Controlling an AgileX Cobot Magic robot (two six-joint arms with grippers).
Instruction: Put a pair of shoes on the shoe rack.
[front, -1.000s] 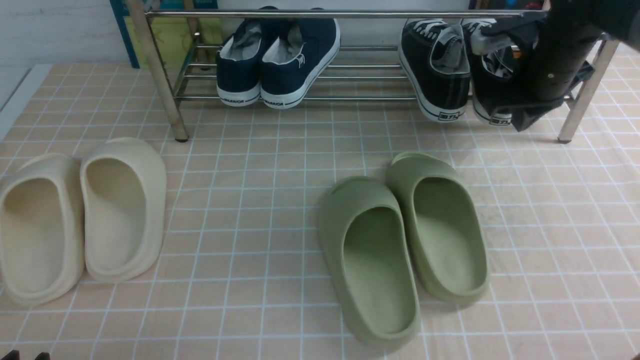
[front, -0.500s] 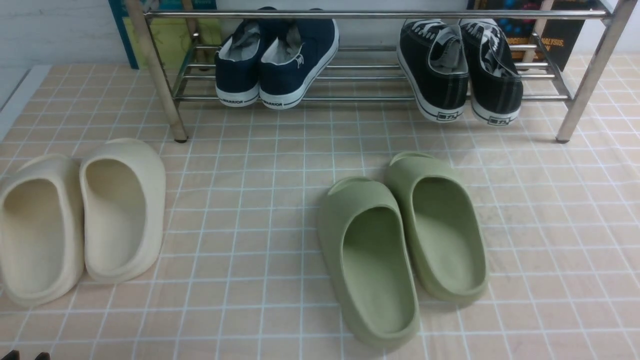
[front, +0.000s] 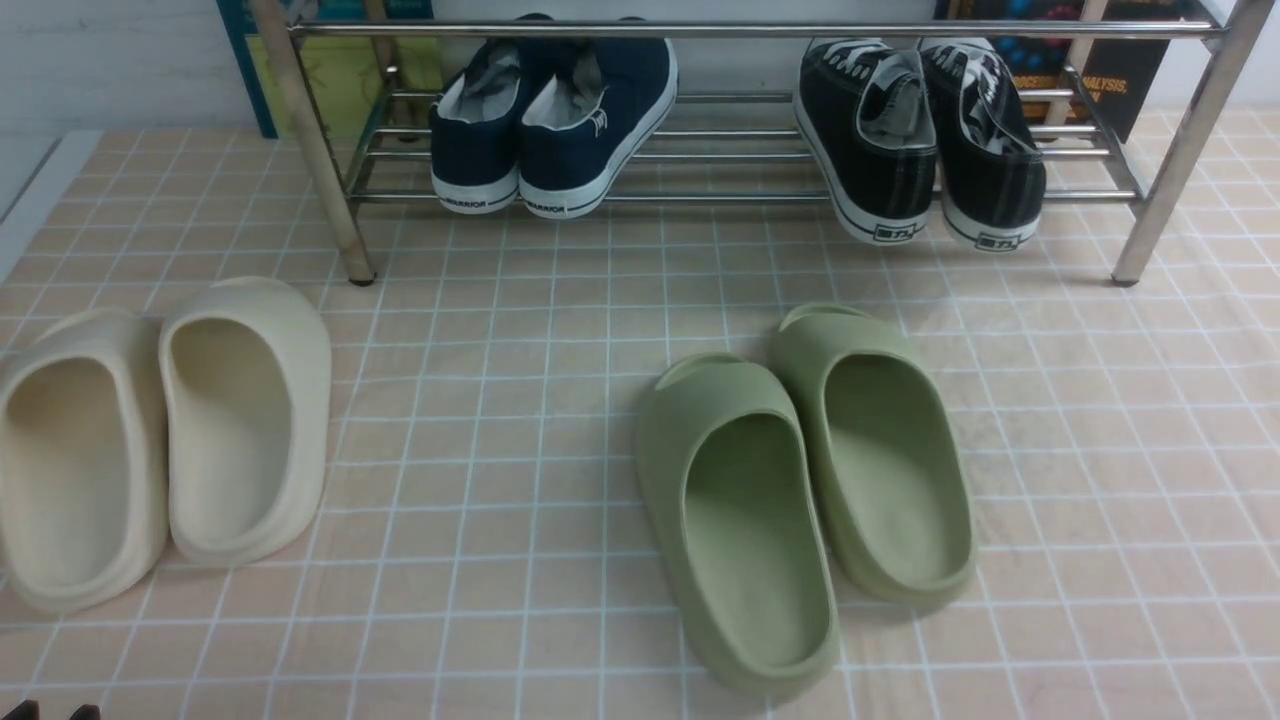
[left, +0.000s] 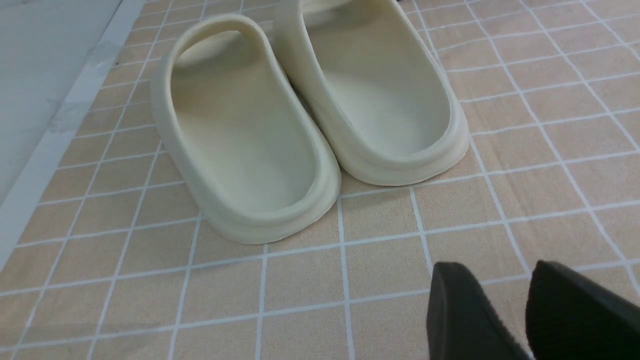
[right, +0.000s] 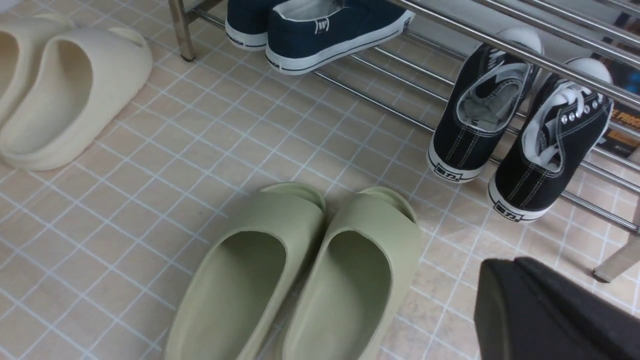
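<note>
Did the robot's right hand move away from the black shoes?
Yes. The right gripper left the rack's right end by the black shoes, pulling back out of front view.

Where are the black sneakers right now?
In the front view, the black sneakers sit on the shoe rack's right end, right of the navy sneakers.

Shoe rack (front: 700, 28) gleams: polished metal tubing, bright highlights. Black sneakers (front: 905, 165) show dull woven canvas over smooth white rubber soles. Navy sneakers (front: 590, 110), the same cloth look with rubber edging. Green slides (front: 740, 520) and cream slides (front: 240, 420) are smooth matt foam. Floor (front: 500, 400) is matt, tile-patterned. Left gripper (left: 492, 270) fingers (left: 460, 310) look matt black.
</note>
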